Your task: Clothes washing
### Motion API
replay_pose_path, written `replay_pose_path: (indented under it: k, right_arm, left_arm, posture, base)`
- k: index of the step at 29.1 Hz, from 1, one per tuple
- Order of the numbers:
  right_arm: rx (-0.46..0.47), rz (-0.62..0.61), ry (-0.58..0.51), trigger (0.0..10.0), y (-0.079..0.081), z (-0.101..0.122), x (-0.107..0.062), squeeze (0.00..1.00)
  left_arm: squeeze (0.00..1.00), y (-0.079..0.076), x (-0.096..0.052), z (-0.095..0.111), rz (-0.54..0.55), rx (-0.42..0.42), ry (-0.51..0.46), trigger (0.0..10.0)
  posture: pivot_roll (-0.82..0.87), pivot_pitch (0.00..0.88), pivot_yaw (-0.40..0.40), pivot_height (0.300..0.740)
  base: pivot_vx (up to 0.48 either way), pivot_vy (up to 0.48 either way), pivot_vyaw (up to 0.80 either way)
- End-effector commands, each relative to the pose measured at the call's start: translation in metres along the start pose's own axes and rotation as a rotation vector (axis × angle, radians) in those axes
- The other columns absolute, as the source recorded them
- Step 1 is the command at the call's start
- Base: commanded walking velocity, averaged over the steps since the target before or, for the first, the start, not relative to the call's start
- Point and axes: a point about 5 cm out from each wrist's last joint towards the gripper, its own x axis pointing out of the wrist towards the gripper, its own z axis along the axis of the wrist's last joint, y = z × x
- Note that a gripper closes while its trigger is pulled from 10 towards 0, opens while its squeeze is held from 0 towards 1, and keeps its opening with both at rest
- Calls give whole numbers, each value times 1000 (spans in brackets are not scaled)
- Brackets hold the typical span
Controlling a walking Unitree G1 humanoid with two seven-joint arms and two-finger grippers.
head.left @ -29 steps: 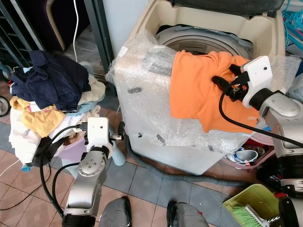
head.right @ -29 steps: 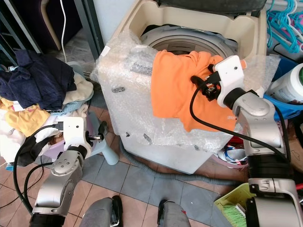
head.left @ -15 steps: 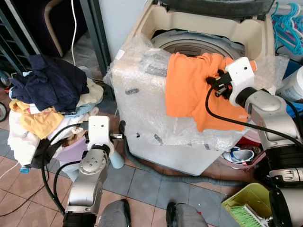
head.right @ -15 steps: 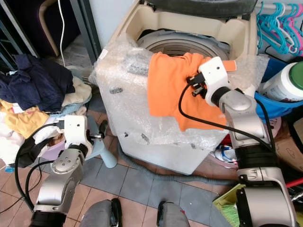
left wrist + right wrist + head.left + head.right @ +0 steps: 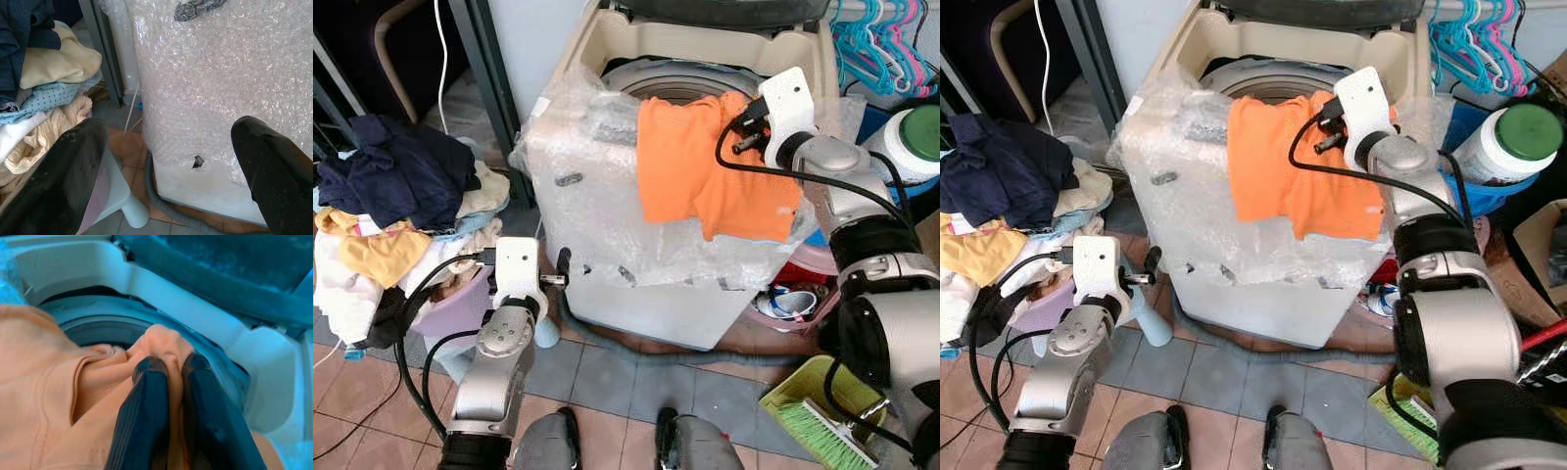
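Observation:
An orange garment [image 5: 705, 166] hangs over the front rim of a top-loading washing machine [image 5: 636, 245] wrapped in bubble wrap. My right gripper [image 5: 168, 377] is shut on a fold of the orange garment at the edge of the open drum [image 5: 675, 83]. Its white wrist [image 5: 783, 103] sits above the machine's right side. My left gripper [image 5: 161, 161] hangs open low beside the machine's front, with nothing between its black fingers [image 5: 274, 171]. A pile of clothes [image 5: 401, 215], dark blue on top and yellow and white below, lies on the left.
A grey drain hose [image 5: 646, 348] runs along the tiled floor under the machine. A green dustpan with a brush [image 5: 813, 416] lies at the lower right. A white jar with a green lid [image 5: 915, 142] and hangers [image 5: 871, 39] stand on the right. A small stool [image 5: 122, 205] stands by the pile.
My right gripper has moved slightly toward the drum, pulling the orange garment's top edge with it. The head view has shifted. The left arm has stayed in place.

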Motion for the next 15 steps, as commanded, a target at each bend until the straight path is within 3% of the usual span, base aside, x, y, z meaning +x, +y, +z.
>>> replay_pose_path:
  k: [1, 4, 5, 6, 7, 8, 9, 10, 12, 13, 15]
  right_arm:
    - [10, -127, -255, 0, -26, 63, 0, 0]
    - [-36, -173, -388, 0, -35, 97, -3, 0]
    - [-71, -177, -407, 667, -35, 101, -4, 0]
    - [-81, -173, -397, 8235, -34, 100, -4, 0]
    - [-86, -171, -391, 8235, -34, 98, -3, 0]
    - [-76, -111, -357, 10000, -28, 87, -1, 78]
    - [-72, -96, -350, 10000, -26, 84, 0, 78]
    - [-106, -63, -283, 10000, -21, 67, 1, 1000]
    - [-149, -1, -194, 10000, -12, 43, 2, 1000]
    - [-166, 121, -117, 10000, 0, 16, -1, 1000]
    - [-188, 179, -61, 10000, 6, -8, -6, 1000]
  left_arm:
    - [0, 2, 0, -3, 16, 8, 13, 10000]
    - [0, 3, -1, -5, 24, 6, 15, 10000]
    - [0, 3, -2, -6, 26, 5, 17, 10000]
    - [0, 3, -3, -6, 28, 3, 17, 10000]
    - [0, 3, -3, -6, 29, 1, 17, 10000]
    - [0, 3, -3, -6, 32, 0, 17, 10000]
    - [0, 3, -3, -6, 32, 0, 16, 10000]
    - [0, 3, -3, -6, 32, -1, 16, 10000]
    - [0, 3, -3, -6, 32, -1, 16, 10000]
    - [0, 4, -3, -6, 28, 1, 18, 10000]
    - [0, 4, -3, -6, 21, 7, 19, 10000]
  posture:
    - [-27, 111, 22, 740]
    - [-25, 110, 16, 740]
    - [-24, 109, 13, 740]
    - [-23, 109, 11, 740]
    - [-23, 109, 11, 740]
    - [-23, 110, 11, 740]
    - [-23, 110, 11, 740]
    - [-23, 112, 14, 740]
    - [-26, 114, 19, 740]
    - [-29, 114, 24, 740]
    - [-35, 116, 30, 740]
  base:
    - [0, 0, 0]
    - [0, 0, 0]
    - [0, 0, 0]
    - [0, 0, 0]
    - [0, 0, 0]
    - [0, 0, 0]
    - [0, 0, 0]
    - [0, 0, 0]
    - [0, 0, 0]
    - [0, 0, 0]
    - [0, 0, 0]
